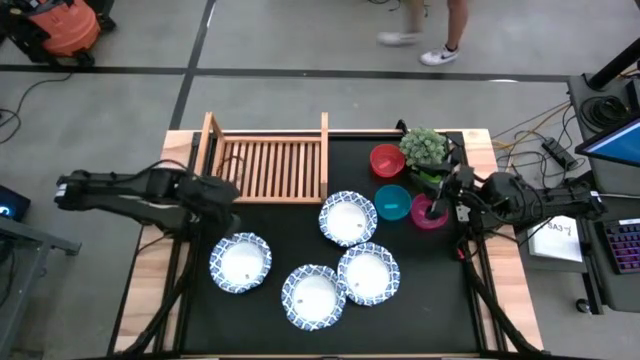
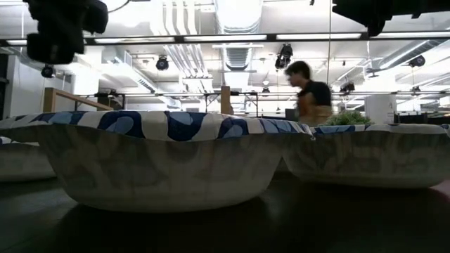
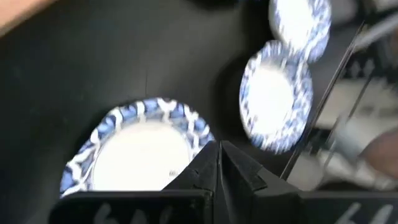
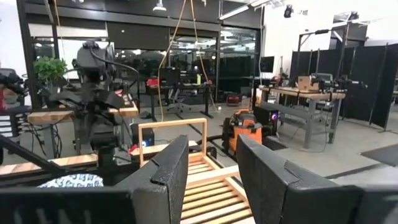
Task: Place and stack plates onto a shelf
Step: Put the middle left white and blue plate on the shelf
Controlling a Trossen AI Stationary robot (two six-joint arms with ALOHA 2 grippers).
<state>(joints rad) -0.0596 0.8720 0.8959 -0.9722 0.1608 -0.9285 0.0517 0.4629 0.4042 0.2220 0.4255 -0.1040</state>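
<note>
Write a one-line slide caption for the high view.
Four plates lie on the black table, shelf empty; left gripper above one plate, right gripper by the bowls.

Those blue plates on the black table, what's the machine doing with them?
It is meant to stack them on the wooden shelf, which has no plate on it. All four plates lie on the table. The left pincer, fingers shut and empty, hovers at the nearest plate. The right pincer waits open, over by the coloured bowls.
</note>
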